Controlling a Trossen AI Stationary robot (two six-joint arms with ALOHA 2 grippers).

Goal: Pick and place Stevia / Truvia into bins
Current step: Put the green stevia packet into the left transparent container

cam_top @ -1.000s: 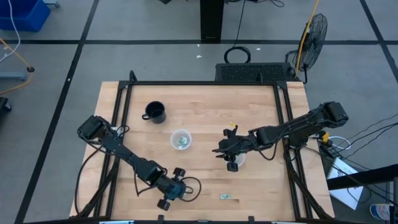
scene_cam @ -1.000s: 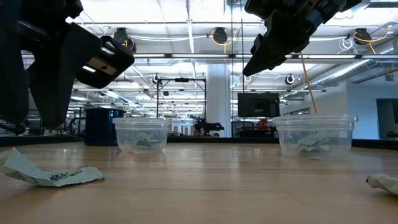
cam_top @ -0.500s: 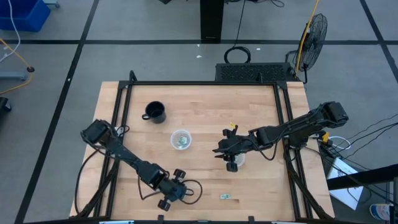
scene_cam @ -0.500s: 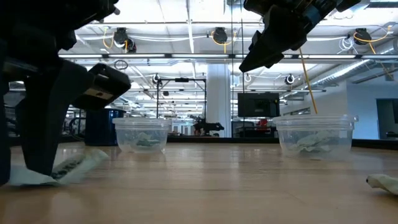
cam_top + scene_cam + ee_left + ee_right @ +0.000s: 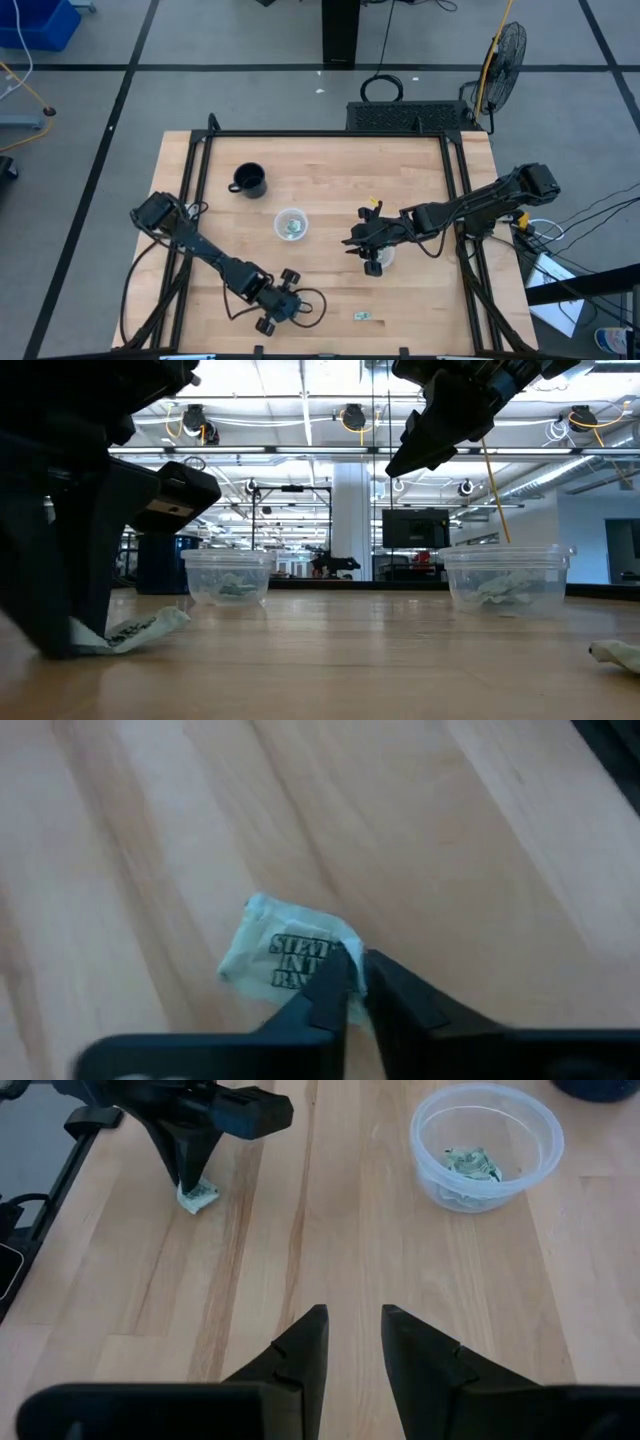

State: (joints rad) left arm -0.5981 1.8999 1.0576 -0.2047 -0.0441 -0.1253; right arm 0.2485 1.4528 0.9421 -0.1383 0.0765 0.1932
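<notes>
A pale green Stevia packet (image 5: 285, 955) lies near the table's near edge, and my left gripper (image 5: 355, 970) is shut on it, as the low view (image 5: 70, 645) and the right wrist view (image 5: 190, 1175) also show. Another packet (image 5: 362, 316) lies flat on the wood to its right. Two clear cups hold packets. One cup (image 5: 291, 224) stands mid-table. The other (image 5: 505, 575) stands under my right gripper (image 5: 440, 435), which hangs open (image 5: 353, 1340) above it. My left gripper pinches the packet's edge (image 5: 338, 952) between its two fingertips, coming from above and pointing down. In the low view the held end of the packet (image 5: 90, 645) is down at the table by the fingers, and its free end (image 5: 175, 618) tips upward.
A black mug (image 5: 248, 180) stands toward the far left of the table. A black frame (image 5: 460, 190) runs along the table's sides. Bare wood lies between the two cups and along the near edge.
My left gripper has come down onto the packet near the table's near edge. The packet lay bent a second ago. It has since shifted a little, and its free end has tipped up. My right gripper has kept still above its cup.
</notes>
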